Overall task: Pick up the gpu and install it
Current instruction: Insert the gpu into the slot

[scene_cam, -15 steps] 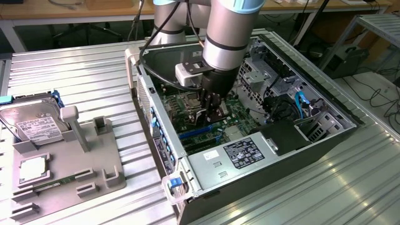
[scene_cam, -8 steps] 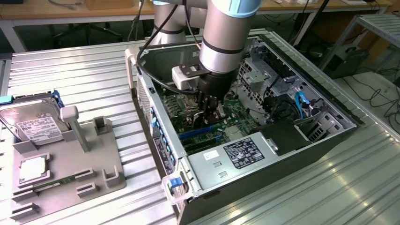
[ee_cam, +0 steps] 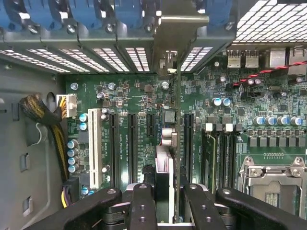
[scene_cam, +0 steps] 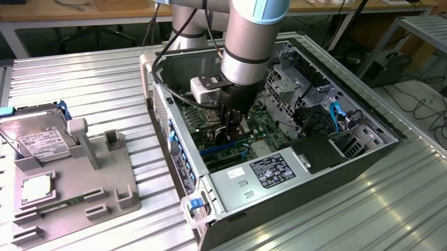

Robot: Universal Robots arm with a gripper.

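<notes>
Where the wrist view looks down past the gripper (ee_cam: 165, 203), its two black fingers (ee_cam: 142, 206) stand partly closed on either side of the gpu (ee_cam: 173, 143), which is seen edge-on as a thin upright card held between them. The card's lower edge sits in line with a long black slot (ee_cam: 188, 139) on the green motherboard (ee_cam: 144, 103); whether it is fully seated cannot be told. Its pale metal bracket (ee_cam: 168, 43) reaches up to the perforated rear wall of the case, among the blue slot clips (ee_cam: 96, 12). Beside it lie further black slots and one white slot (ee_cam: 95, 146). A bundle of yellow and black cables (ee_cam: 45, 115) ends in a white plug at the board's edge. On the other side of the card are memory slots (ee_cam: 218, 153) and the metal CPU socket frame (ee_cam: 273, 179).

In the exterior view the arm (scene_cam: 244, 47) reaches straight down into the open case (scene_cam: 363, 151), the gripper (scene_cam: 234, 130) low over the board. A labelled grey power supply (scene_cam: 269, 175) fills the near corner of the case. To the exterior view's left, well apart from the case, a grey holder (scene_cam: 77, 204) lies on the ribbed metal table (scene_cam: 104, 83). A silver hard drive (scene_cam: 38, 137) stands tilted at its far end.
</notes>
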